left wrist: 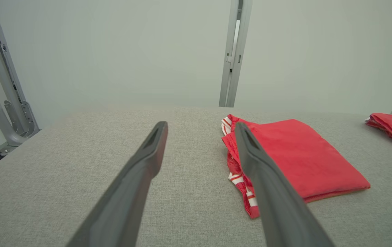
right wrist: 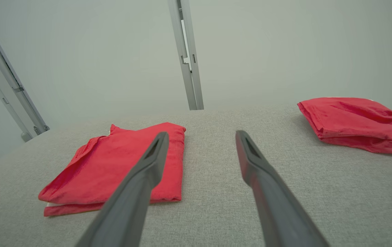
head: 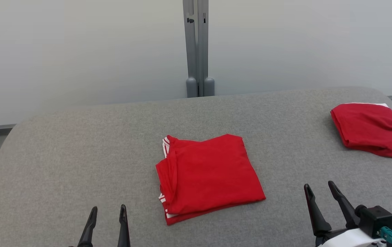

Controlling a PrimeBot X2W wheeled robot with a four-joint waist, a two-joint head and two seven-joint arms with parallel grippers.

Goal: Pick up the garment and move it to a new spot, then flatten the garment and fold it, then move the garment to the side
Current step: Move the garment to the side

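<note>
A red garment (head: pixel 209 176) with white-striped trim lies folded into a rough square in the middle of the grey table (head: pixel 79 154). The left wrist view has this garment (left wrist: pixel 302 157) to the right of my fingers, and the right wrist view has the same garment (right wrist: pixel 113 168) at the left. My left gripper (head: pixel 108 209) stands open and empty at the lower left, short of the garment. At the lower right my right gripper (head: pixel 319 187) is open and empty too, apart from the cloth. In their own wrist views the left gripper (left wrist: pixel 201 125) and the right gripper (right wrist: pixel 201 135) hover above bare table.
A second folded red garment (head: pixel 371 130) rests near the table's far right edge, also seen as a red garment (right wrist: pixel 357 121) in the right wrist view. A grey upright post (head: pixel 197 48) stands behind the table against a pale wall.
</note>
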